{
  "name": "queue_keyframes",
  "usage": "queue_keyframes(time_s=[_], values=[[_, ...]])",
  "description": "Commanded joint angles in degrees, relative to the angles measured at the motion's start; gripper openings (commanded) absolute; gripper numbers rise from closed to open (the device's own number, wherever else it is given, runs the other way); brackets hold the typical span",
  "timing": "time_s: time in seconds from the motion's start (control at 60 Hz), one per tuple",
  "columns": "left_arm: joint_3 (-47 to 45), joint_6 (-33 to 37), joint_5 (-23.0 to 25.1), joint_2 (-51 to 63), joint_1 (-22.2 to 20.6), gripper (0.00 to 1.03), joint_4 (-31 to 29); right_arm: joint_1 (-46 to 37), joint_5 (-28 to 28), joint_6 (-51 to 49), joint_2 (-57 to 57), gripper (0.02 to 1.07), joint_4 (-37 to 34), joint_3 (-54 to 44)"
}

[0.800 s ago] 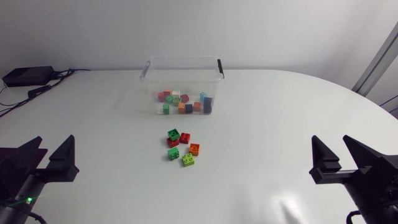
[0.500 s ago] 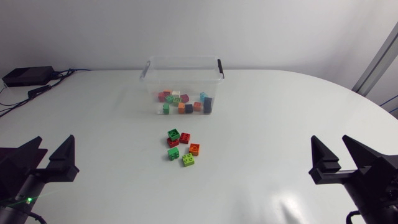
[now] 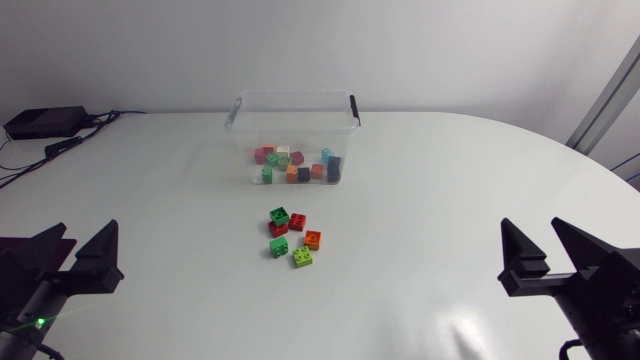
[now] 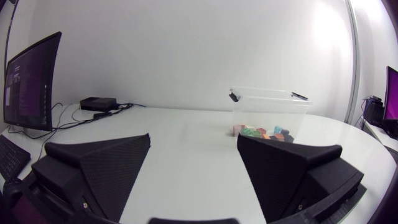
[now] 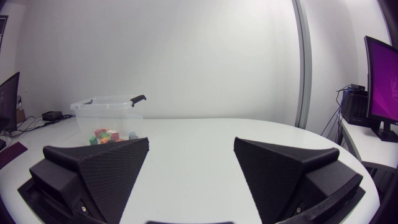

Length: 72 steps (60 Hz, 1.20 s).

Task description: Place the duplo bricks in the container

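The left gripper point(image 3: 78, 258) sits at the table's point(image 3: 450, 180) near left edge, fingers spread wide and holding nothing. Toward the middle, six loose bricks point(image 3: 292, 236) lie clustered on the table, the dark green brick point(image 3: 279, 215) apparently stacked on a red one, though that is hard to tell. Behind them stands the clear container point(image 3: 240, 106), with other bricks inside. The right gripper point(image 3: 550, 262) is likewise spread and empty. No pick has begun. Next, one arm must reach the cluster and close on an outer brick without scattering its neighbours.
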Motion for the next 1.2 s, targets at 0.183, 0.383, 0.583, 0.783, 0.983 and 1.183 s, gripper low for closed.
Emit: queue_keyframes(time_s=[0.183, 0.383, 0.583, 0.783, 0.983, 1.183], values=[[13.31, -4.17, 0.03, 13.90, -1.75, 0.97, -1.50, 0.53, -0.21, -0.28, 7.48, 1.03, -0.63, 9.53], [20.42, -5.84, -0.50, 27.26, -7.99, 0.97, -3.70, 1.06, -1.62, -0.02, 20.84, 1.03, 0.16, 16.21], [24.20, -6.89, -1.82, 39.12, -13.09, 0.96, -3.87, 3.08, -1.79, 1.12, 31.48, 1.03, 0.16, 21.13], [28.86, -5.58, -5.33, 51.52, -18.18, 0.96, -6.24, 4.31, -2.06, 1.39, 39.82, 1.03, -0.37, 24.12], [34.66, -6.28, -11.75, 65.75, -26.45, 0.96, -9.67, 5.45, -2.41, 2.18, 46.42, 1.03, -2.39, 25.97], [40.11, -5.84, -11.57, 78.59, -29.96, 0.96, -10.81, 7.30, -2.49, 1.12, 53.10, 1.03, -8.90, 29.31]])
